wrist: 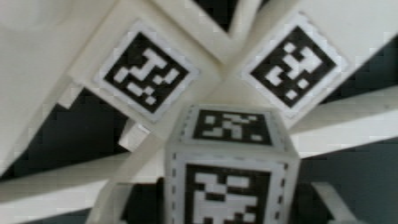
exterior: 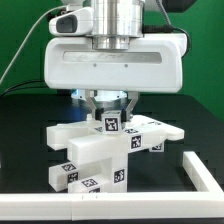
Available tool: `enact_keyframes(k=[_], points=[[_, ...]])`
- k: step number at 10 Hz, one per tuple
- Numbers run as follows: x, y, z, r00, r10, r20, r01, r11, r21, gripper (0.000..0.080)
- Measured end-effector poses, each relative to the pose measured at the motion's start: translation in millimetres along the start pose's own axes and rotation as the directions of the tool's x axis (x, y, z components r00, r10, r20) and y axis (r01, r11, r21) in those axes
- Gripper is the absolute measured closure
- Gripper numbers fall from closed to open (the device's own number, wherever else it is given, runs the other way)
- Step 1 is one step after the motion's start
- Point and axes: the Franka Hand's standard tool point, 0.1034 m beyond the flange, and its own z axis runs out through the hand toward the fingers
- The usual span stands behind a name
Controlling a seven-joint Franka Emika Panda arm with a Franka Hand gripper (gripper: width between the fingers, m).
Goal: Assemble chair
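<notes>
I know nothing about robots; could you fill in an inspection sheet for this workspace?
Surface: matte black tabletop, edged by a long thin white rail.
Job's things: matte white plastic chair pieces with black-and-white square tags, stacked mid-table.
Clutter: nothing seen.
Grippers: two-finger gripper at the stack's top; closed on a small tagged piece.
Cables: thin black cable at the exterior view's left.
Surroundings: green backdrop.

A black desk point(exterior: 25, 140) fills the lower part of the exterior view, matte and dark. A thin white rail point(exterior: 40, 197) lies along its near edge, and another white stretch angles across at the exterior view's right. Behind stands a green backdrop point(exterior: 20, 30) — a thin dark cable point(exterior: 25, 55) crosses it on the exterior view's left.
</notes>
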Motion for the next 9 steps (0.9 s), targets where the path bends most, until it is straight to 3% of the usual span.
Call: enact_keyframes(k=[2,7,9], points=[[0.2,0.5,0.0,0.991,0.131,0.0,-0.131,0.991,0.0,0.0514],[12.6,30.9,0.4,0.979,0.206,0.008,-0.206,0.979,0.0,0.0514],[15.4,38.3,0.8,0.947,0.321,0.009,-0.321,0.947,0.014,0.0513]])
